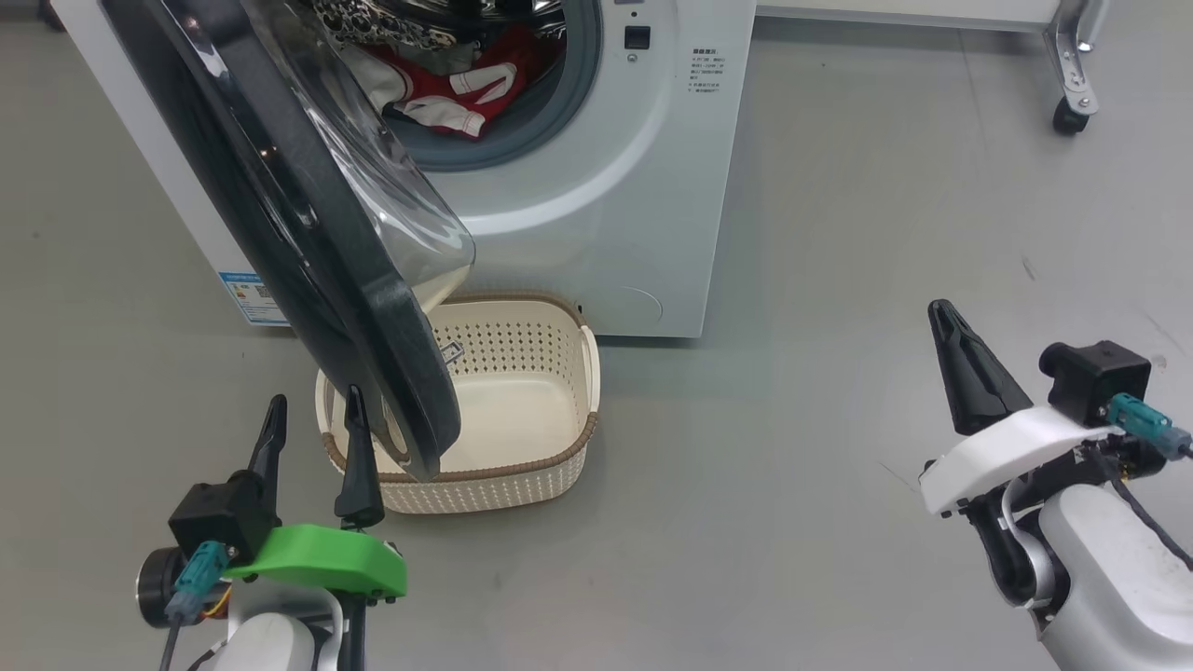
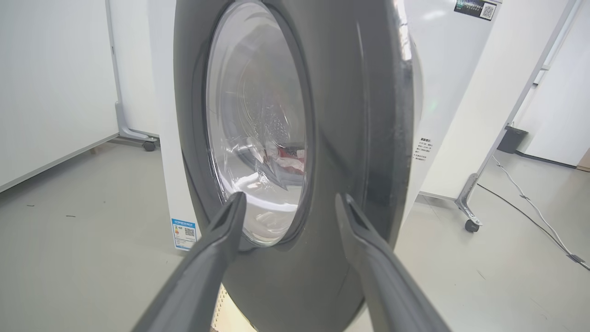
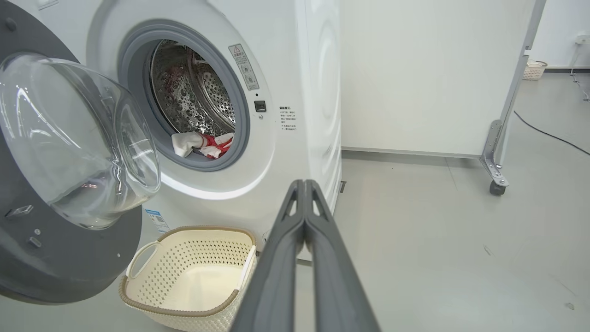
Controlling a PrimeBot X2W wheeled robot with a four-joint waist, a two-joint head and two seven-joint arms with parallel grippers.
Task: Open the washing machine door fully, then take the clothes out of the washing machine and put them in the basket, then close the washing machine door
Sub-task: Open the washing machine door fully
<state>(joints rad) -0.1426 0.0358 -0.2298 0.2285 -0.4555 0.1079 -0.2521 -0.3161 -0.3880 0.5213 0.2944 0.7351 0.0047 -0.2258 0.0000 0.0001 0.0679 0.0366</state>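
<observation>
The washing machine (image 1: 596,214) stands with its door (image 1: 308,233) swung partly out, black rim toward me and the glass bowl facing the drum. Red and white clothes (image 1: 457,93) lie in the drum mouth, and the right wrist view shows these clothes (image 3: 203,143) at the gasket's lower edge. The cream basket (image 1: 582,438) sits on the floor below the door, with nothing in it. My left gripper (image 1: 315,399) is open, just in front of the door's lower rim (image 2: 359,138), its fingers apart from it. My right gripper (image 1: 939,309) is shut and holds nothing, far off to the right.
A white panel on a metal frame with a castor (image 1: 1072,112) stands behind and right of the machine. A cable (image 2: 530,212) runs over the grey floor there, past a dark bin (image 2: 511,138). Another pale basket (image 3: 534,69) sits far back.
</observation>
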